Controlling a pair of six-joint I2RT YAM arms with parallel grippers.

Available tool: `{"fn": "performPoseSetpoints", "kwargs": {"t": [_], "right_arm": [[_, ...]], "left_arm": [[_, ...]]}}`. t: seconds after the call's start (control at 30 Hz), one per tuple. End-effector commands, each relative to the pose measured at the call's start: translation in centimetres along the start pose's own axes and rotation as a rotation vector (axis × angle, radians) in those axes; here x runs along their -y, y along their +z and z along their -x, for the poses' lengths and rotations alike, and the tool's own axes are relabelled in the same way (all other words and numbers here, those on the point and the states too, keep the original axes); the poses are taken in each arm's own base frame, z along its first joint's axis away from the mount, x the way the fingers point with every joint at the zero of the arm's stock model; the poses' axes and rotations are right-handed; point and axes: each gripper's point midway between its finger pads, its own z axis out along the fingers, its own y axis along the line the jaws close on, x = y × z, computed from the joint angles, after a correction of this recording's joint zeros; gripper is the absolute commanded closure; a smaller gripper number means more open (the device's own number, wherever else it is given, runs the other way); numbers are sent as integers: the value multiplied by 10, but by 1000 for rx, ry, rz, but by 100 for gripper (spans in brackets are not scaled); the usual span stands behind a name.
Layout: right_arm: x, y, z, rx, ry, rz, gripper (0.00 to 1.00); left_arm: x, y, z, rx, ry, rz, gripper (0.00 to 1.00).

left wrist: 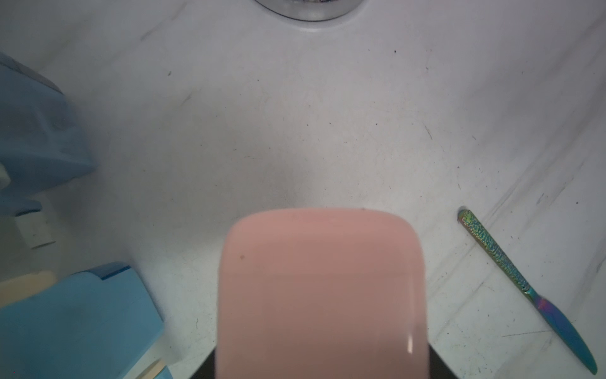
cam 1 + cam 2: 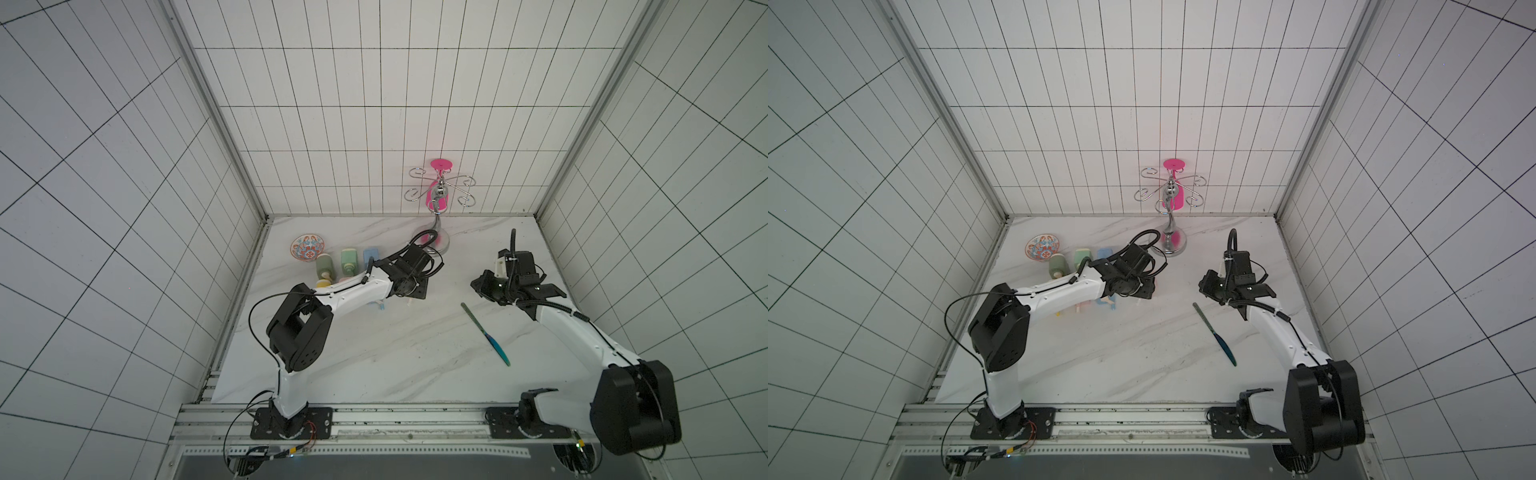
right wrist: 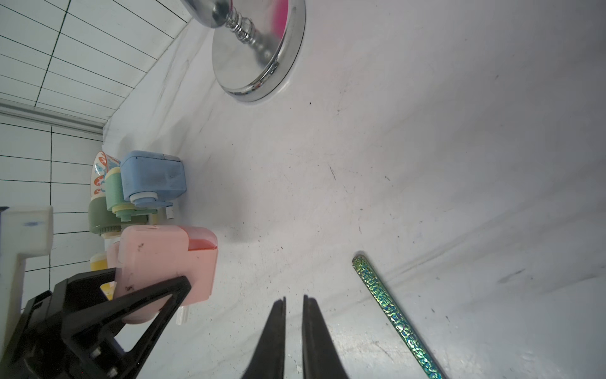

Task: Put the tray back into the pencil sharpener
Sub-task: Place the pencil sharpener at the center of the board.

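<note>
The pink pencil sharpener [image 3: 164, 262] is held just above the marble table with my left gripper [image 3: 154, 295] shut on its body; a black finger [image 3: 157, 292] crosses its side. It fills the lower middle of the left wrist view [image 1: 321, 295] and hides the jaws there. A darker translucent red piece [image 3: 203, 243], apparently the tray, sits flush in the sharpener's end. My right gripper [image 3: 294, 300] hovers a short way to the right of the sharpener. Its jaws stand nearly together with nothing between them. Both top views show the arms [image 2: 411, 286] [image 2: 1210, 286] facing each other.
A blue sharpener [image 3: 152, 177], green ones [image 2: 348, 259] and a patterned bowl [image 2: 307, 248] stand at the back left. A chrome stand [image 2: 432, 245] holding a pink glass is behind the grippers. An iridescent knife [image 2: 486, 334] lies by the right gripper.
</note>
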Motion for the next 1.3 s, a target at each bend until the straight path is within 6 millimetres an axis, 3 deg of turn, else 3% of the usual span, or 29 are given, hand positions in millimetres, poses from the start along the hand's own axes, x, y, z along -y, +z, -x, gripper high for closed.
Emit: {"fn": "performPoseSetpoints", "kwargs": {"t": [0.0,0.23,0.7,0.8,0.97,1.13,1.27], "right_arm": [[14,-5,-11,-19,15,-54,86],[21,-20,-16,-3,-1,-88,86],[24,-34,-25,-4,-10,-103,86],[24,-35,-28,-16,-11,-101,85],[27,-40,-29,1,-14,-111,85],[28,-47,-30,11,-22,-118,84],[29,-52,-30,18,-32,-126,84]], "left_arm": [[-17,3,4,15,-184,124,100],[-45,14,-8,1,-299,290,100],[-58,37,-10,19,-290,356,100],[-62,39,-8,27,-298,369,92],[-66,40,-5,35,-302,379,64],[-65,46,-7,27,-306,374,50],[-65,51,-7,25,-303,374,45]]}}
